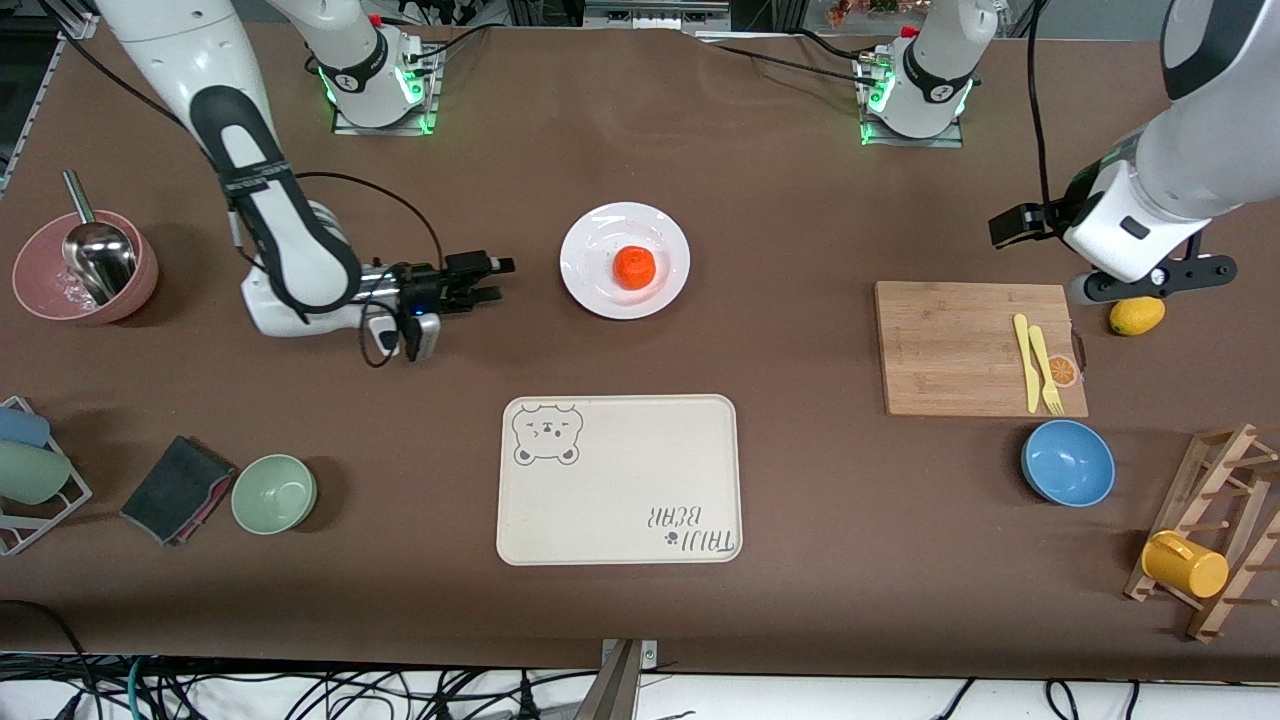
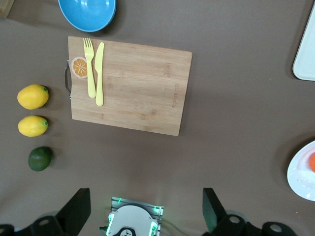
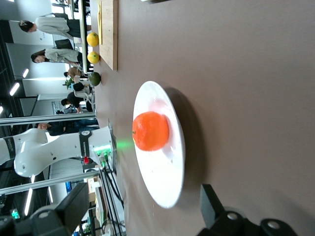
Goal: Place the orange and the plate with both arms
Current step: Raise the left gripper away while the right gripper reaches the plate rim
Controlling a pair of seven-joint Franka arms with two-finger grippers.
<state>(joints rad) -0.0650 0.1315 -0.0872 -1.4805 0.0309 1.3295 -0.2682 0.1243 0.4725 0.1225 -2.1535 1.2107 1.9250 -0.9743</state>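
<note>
The white plate (image 1: 625, 225) lies mid-table, farther from the front camera than the cream tray, and the orange (image 1: 634, 267) sits on it. My right gripper (image 1: 503, 280) lies level, low over the table beside the plate, toward the right arm's end. It points at the plate, open and empty. The right wrist view shows the orange (image 3: 150, 130) on the plate (image 3: 160, 184) ahead of the right gripper (image 3: 142, 214). My left gripper (image 1: 1160, 278) hangs open and empty over a lemon by the cutting board. In the left wrist view the left gripper (image 2: 145, 212) is wide apart, and the plate (image 2: 299, 174) with the orange (image 2: 312, 162) shows at the edge.
The bear-printed tray (image 1: 620, 480) lies nearer the front camera than the plate. A cutting board (image 1: 950, 350) carries a yellow fork and knife, with a lemon (image 1: 1137, 315) beside it. Also here are a blue bowl (image 1: 1068, 462), a green bowl (image 1: 274, 493), a pink bowl (image 1: 85, 268) and a mug rack (image 1: 1215, 540).
</note>
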